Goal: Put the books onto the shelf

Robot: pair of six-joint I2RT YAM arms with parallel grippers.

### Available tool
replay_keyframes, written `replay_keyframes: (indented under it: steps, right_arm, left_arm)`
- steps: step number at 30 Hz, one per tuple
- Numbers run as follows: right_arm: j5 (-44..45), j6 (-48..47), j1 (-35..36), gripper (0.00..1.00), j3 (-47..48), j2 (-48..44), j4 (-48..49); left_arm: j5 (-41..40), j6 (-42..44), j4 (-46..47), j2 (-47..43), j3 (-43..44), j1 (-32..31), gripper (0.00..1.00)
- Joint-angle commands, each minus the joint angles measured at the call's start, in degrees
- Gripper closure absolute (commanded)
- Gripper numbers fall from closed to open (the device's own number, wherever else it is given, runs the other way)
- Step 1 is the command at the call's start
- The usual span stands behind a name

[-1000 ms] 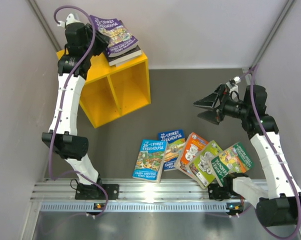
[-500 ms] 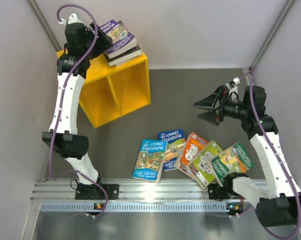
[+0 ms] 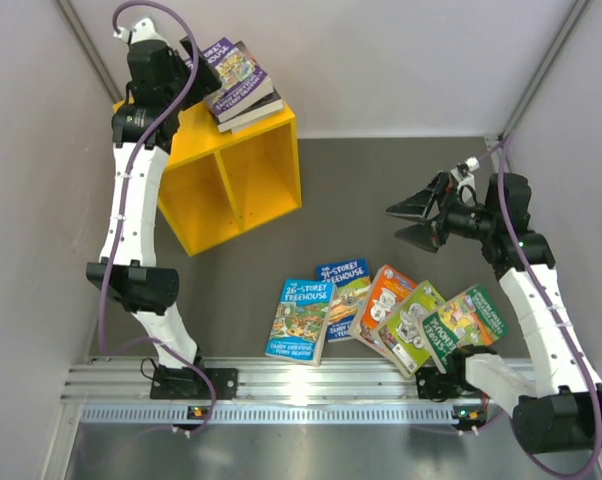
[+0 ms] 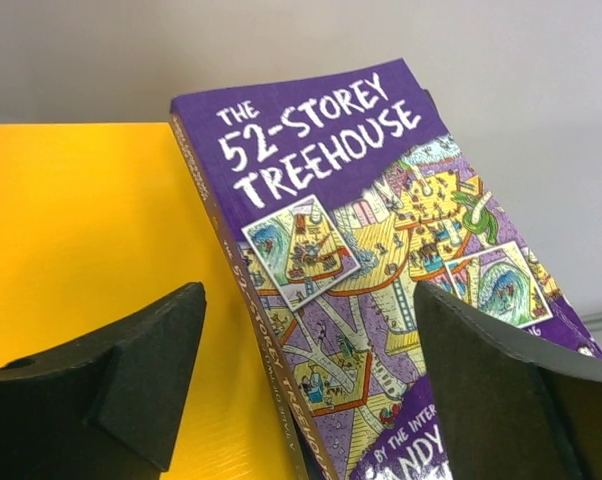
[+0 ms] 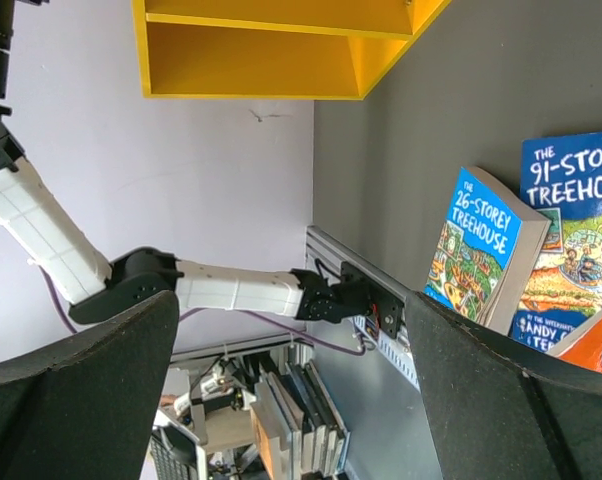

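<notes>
The left gripper (image 4: 309,300) is up in the upper left of the overhead view. Its jaws are spread wide around the purple book (image 4: 361,260), and a strip of yellow shows beside one finger, so it's not clamping anything. That book lies on a dark book (image 3: 253,108), both stacked on top of the yellow shelf (image 3: 231,170), not inside either compartment. Over at mid-right the right gripper (image 3: 409,222) hangs above the table (image 3: 361,190), wide open and holding nothing. Then there's another five books (image 3: 386,300) fanned out and overlapping at lower centre, covers up.
</notes>
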Motion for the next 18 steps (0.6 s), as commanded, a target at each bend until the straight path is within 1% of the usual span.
replay_keyframes:
  steps: [1,4,6,8,10,11,15,17,18]
  right_arm:
    - [0.5,-0.5,0.6,0.06,-0.3,-0.6,2.4]
    - [0.7,-0.9,0.6,0.06,-0.3,-0.5,2.4]
    - [1.1,-1.2,0.6,0.06,-0.1,-0.5,2.3]
    - [1.5,-2.1,0.6,0.06,0.8,-0.5,1.8]
    - [2.6,-4.4,0.6,0.06,2.8,-0.1,0.4]
    - [2.9,-5.4,0.6,0.06,3.7,0.1,-1.9]
    - [6.6,-12.2,0.9,0.06,8.0,0.9,-7.8]
    - [8.0,-14.0,1.7,0.06,9.9,1.0,-10.1]
    - [9.5,-16.0,2.2,0.06,10.6,1.3,-11.0]
  left_arm:
    - [-3.9,2.2,2.0,-1.6,2.2,0.1,0.09]
    - [-3.7,1.3,3.3,-3.1,2.2,0.1,0.02]
    - [-1.7,0.5,5.6,-4.5,2.1,0.0,0.01]
    - [2.8,-0.4,8.2,-7.3,1.4,0.1,0.01]
    - [4.5,-1.5,9.1,-11.4,-1.8,0.0,0.01]
    - [4.4,-1.9,9.1,-12.9,-3.3,0.0,0.01]
    - [-0.6,-3.4,4.3,-22.2,-10.0,0.0,0.01]
    - [-1.0,-3.3,2.8,-25.1,-12.4,0.0,0.01]
    - [-0.5,-3.4,2.0,-27.5,-14.9,0.0,0.01]
